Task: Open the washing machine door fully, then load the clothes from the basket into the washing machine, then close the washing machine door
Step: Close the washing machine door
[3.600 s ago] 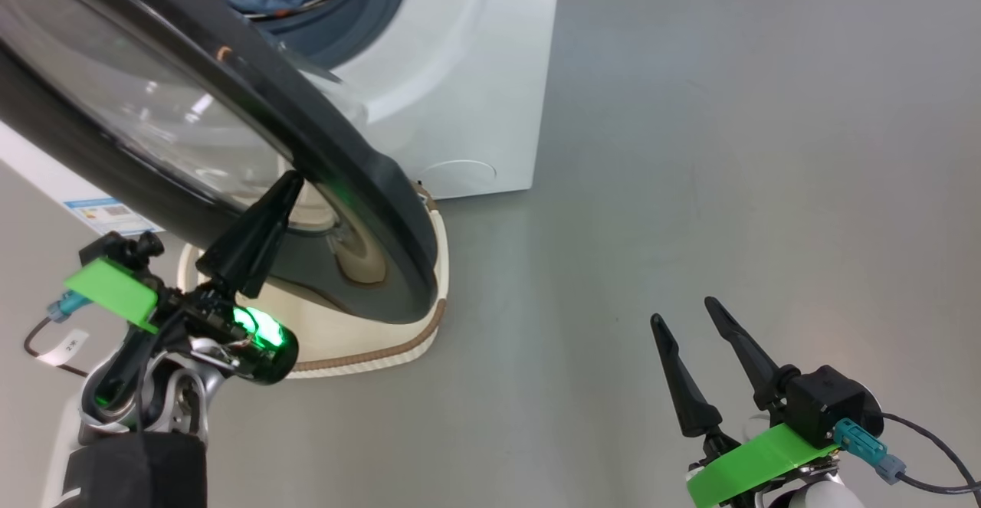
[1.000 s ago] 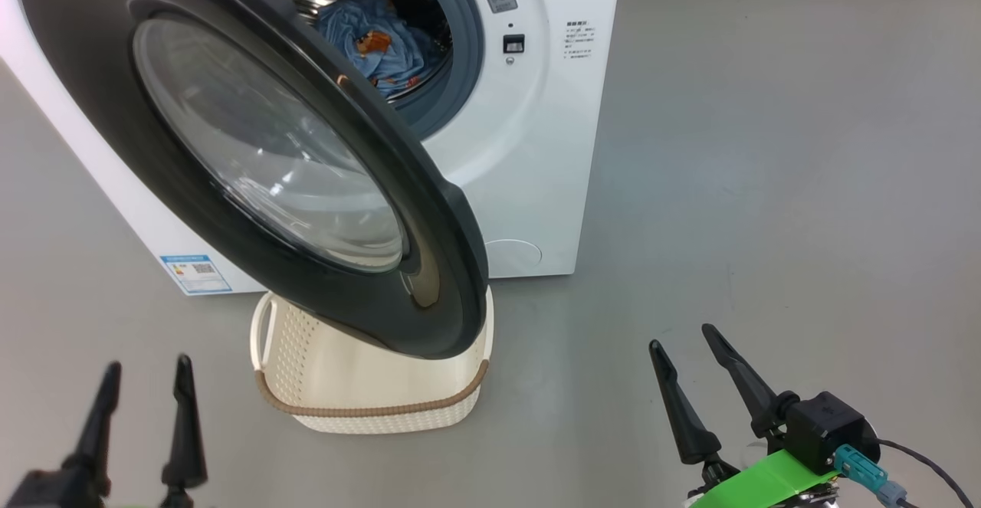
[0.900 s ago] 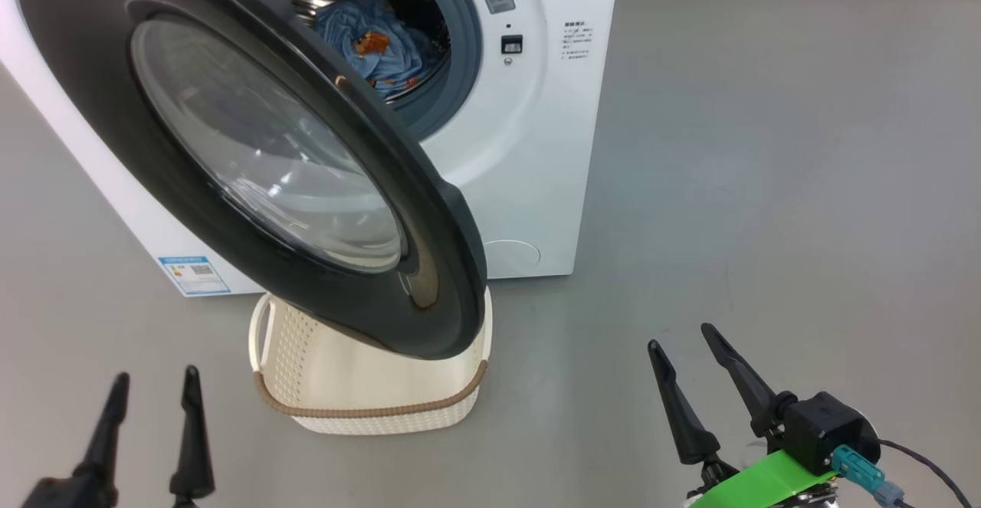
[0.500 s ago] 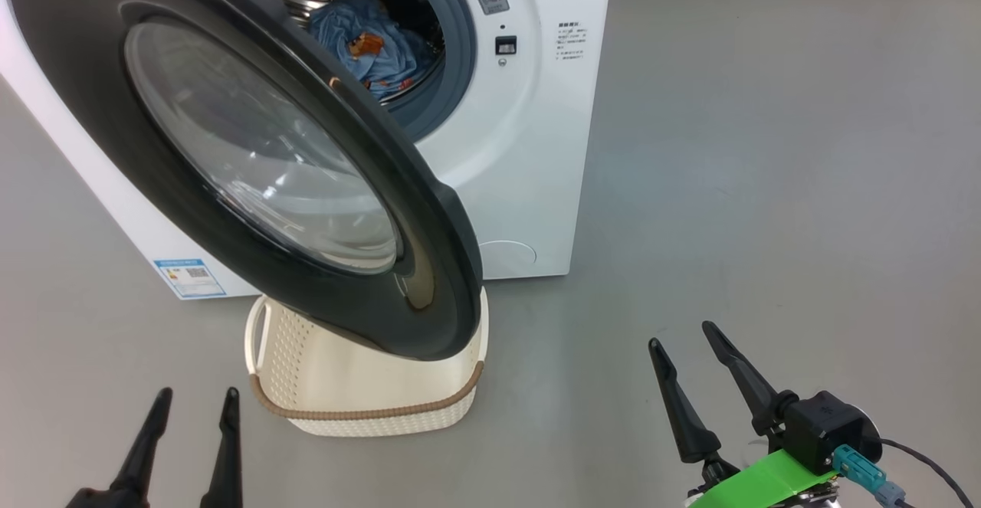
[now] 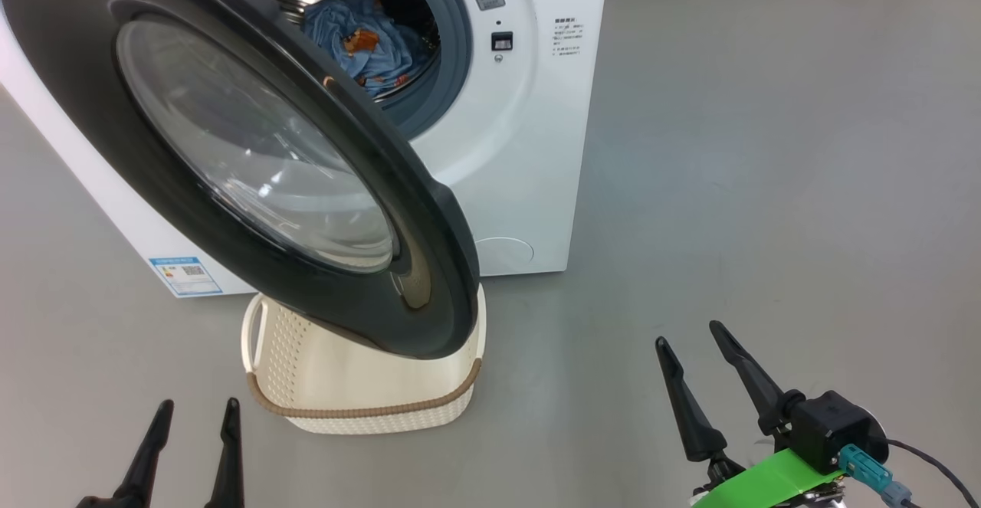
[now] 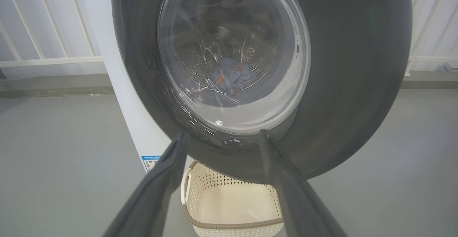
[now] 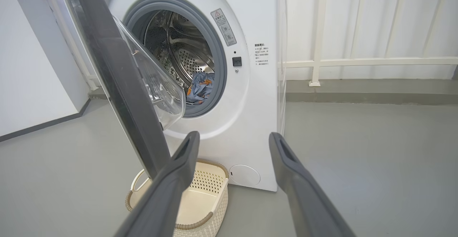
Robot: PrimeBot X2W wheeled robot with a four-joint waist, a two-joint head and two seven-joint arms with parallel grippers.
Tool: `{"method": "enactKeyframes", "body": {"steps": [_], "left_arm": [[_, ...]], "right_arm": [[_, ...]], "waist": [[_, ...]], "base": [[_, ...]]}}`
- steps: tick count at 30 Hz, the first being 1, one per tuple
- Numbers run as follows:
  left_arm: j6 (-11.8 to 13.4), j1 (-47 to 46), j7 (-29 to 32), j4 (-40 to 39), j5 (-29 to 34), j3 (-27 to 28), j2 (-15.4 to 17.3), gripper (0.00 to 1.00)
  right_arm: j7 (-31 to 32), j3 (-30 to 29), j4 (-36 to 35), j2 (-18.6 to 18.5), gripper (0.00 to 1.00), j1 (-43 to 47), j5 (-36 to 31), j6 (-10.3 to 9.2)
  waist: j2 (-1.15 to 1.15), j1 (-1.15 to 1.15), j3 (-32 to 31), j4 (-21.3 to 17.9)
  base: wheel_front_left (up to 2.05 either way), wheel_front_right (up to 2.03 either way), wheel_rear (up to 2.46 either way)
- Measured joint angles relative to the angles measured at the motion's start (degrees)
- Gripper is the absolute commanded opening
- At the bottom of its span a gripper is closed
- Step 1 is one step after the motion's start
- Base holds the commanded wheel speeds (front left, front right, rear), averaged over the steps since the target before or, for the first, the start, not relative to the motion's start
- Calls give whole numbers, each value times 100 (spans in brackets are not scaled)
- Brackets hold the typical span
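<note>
Clothes, one blue bundle, lie inside the washing machine, the single basket sits empty, and my left gripper and right gripper gape, holding nothing.

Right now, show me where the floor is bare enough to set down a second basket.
Widest bare patch: grey floor right of the big white front-loading washing machine, ahead of the right gripper. A smaller one lies left of the cream perforated plastic basket, ahead of the left gripper. Crowded: the round glossy black door overhangs the basket.
</note>
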Motion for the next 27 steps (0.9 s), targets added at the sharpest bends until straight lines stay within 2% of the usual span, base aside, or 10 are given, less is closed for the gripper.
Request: {"method": "enactKeyframes", "body": {"steps": [17, 18, 20, 27], "left_arm": [[0, -7, 0, 0, 1, 35, -24, 100], [0, -7, 0, -1, 1, 41, -25, 100], [0, -7, 0, -3, -2, 45, -26, 100], [0, -7, 0, -3, -44, 55, -31, 100]], "right_arm": [[0, -57, 1, 1, 100, 1, 0, 0], [0, -57, 1, 1, 82, 1, 0, 0], [0, -59, 1, 1, 0, 1, 1, 0], [0, -71, -116, 2, 0, 1, 20, 0]], "waist": [[0, 0, 48, 19], [0, 0, 49, 20], [0, 0, 54, 26], [0, 0, 53, 21]], "base": [[0, 0, 0], [0, 0, 0], [0, 0, 0], [0, 0, 0]]}}
